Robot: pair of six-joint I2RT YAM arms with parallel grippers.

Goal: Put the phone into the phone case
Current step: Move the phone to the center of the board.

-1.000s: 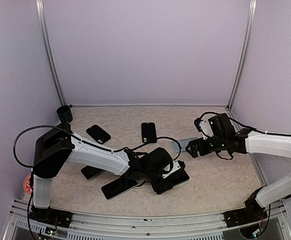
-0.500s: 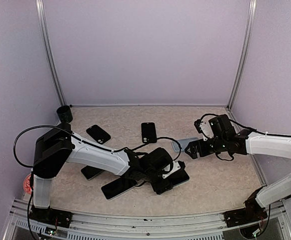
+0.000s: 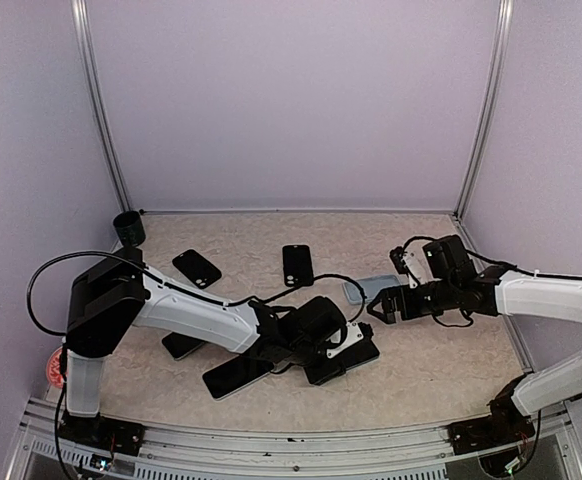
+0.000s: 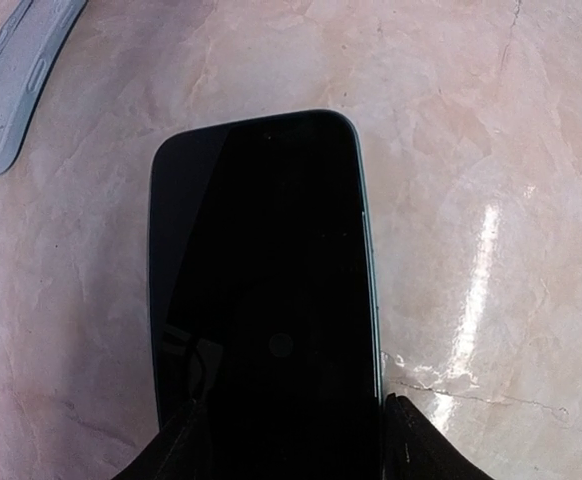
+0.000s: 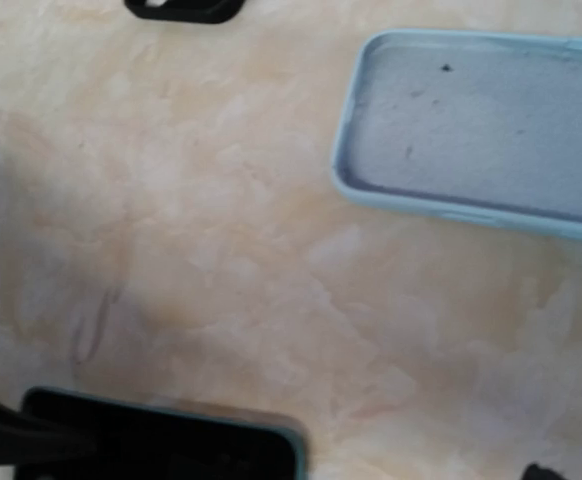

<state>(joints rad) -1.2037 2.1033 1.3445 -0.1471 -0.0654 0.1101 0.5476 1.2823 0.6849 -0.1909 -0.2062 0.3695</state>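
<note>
Five phones [image 3: 196, 267] [image 3: 297, 264] [image 3: 179, 346] [image 3: 233, 376] [image 3: 361, 353], one case [image 3: 369, 289], one black cup [image 3: 128, 228]

Soft, even overhead light; the top view is sharp. A glare streak crosses the table [image 4: 491, 120] beside the phone [image 4: 266, 280]. The right wrist view is blurred.

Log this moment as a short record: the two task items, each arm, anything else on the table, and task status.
phone: black phone with a teal edge, lying flat on the marble-pattern table
case: light blue phone case, empty, open side up, apart from the phone
left gripper: fingers closing on the phone's two long edges
right gripper: open, holding nothing, just beside the case
other items: dark phone near the back; small black cup at the far left corner
task status: phone not yet in the case
</note>
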